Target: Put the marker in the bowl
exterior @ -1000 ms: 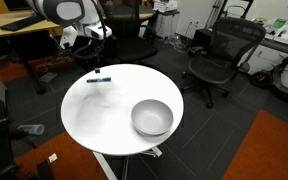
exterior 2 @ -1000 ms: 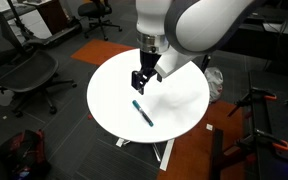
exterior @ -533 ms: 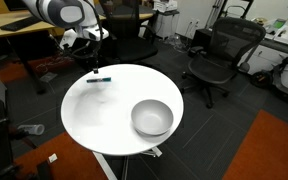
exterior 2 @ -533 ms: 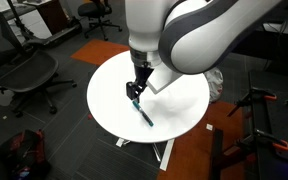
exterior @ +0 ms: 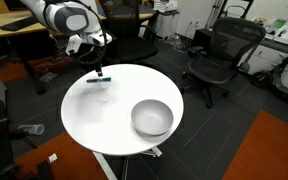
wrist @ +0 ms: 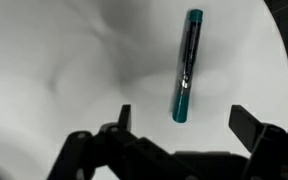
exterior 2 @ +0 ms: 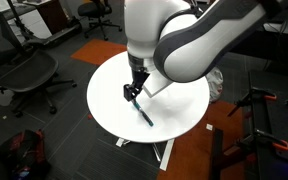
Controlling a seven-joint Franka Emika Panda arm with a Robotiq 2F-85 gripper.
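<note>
**Lining up the pinch on the marker**

The step in hand looks like the descent to grasp. To do it well, the hand (wrist: 184,122) should drop straight and centre on the middle of the barrel rather than its near tip. It should close only at bench level, since a thin round pen may roll away.

In the wrist view, left to right, there is 1 finger (wrist: 123,117), then the teal-and-dark marker (wrist: 185,62) lying flat on the white bench (wrist: 54,60), then the other finger. The jaws stand wide apart and hold nothing, with the marker's near end about midway between them.

In an exterior view the hand (exterior: 100,68) hovers close over the marker (exterior: 100,79) near the bench's left edge. The grey bowl (exterior: 152,129) sits well apart to the right, empty.
</note>
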